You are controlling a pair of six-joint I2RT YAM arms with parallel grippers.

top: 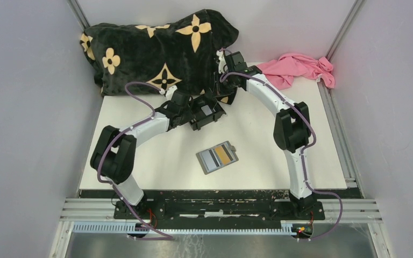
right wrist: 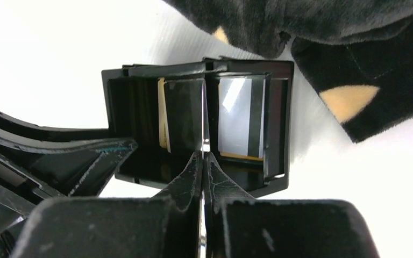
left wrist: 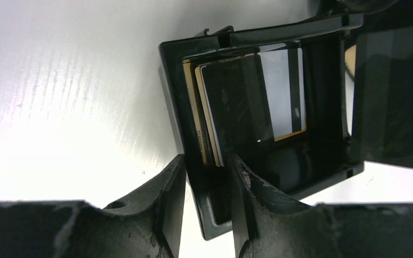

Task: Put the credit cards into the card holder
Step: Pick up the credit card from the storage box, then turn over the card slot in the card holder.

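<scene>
The grey card holder (top: 218, 157) lies open on the table's middle, with a silvery card and a gold card (top: 223, 155) showing in it. My left gripper (top: 193, 114) is opening at one wall of an open black plastic box (top: 205, 113); its fingers straddle that wall (left wrist: 207, 172). Gold (left wrist: 200, 123) and black (left wrist: 239, 105) cards stand inside the box. My right gripper (top: 219, 92) is above the box and is shut (right wrist: 204, 156) on a thin card seen edge-on (right wrist: 205, 137). A black card (right wrist: 183, 113) and a silvery striped card (right wrist: 239, 115) stand on either side.
A black blanket with tan flowers (top: 156, 48) lies along the table's back, just behind the box. A pink cloth (top: 298, 67) is at the back right. White tabletop (top: 258, 156) surrounds the card holder.
</scene>
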